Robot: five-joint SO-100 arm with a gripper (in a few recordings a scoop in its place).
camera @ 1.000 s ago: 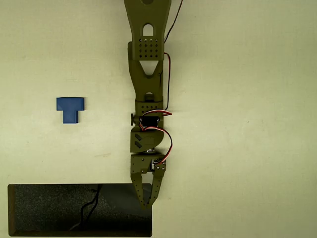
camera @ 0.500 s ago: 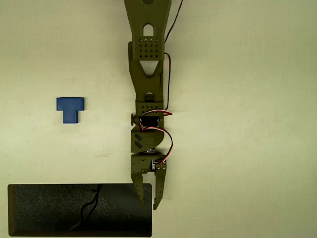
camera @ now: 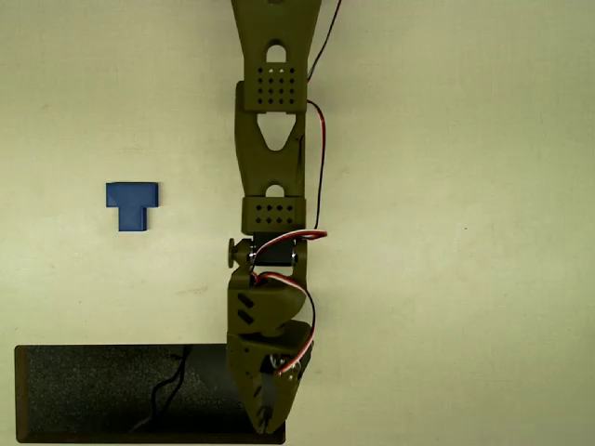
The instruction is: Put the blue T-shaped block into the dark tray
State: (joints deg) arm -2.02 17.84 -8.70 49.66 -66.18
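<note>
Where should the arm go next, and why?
Probably up and to the picture's left, toward the blue T-shaped block. The block lies alone on the table, untouched, while the end effector hangs over the right end of the dark tray holding nothing that shows.

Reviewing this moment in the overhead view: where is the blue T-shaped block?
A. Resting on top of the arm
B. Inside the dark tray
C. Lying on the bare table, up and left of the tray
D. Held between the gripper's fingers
C. The blue T-shaped block lies alone on the pale table, apart from the dark tray, while the gripper is over the tray's right end.
</note>
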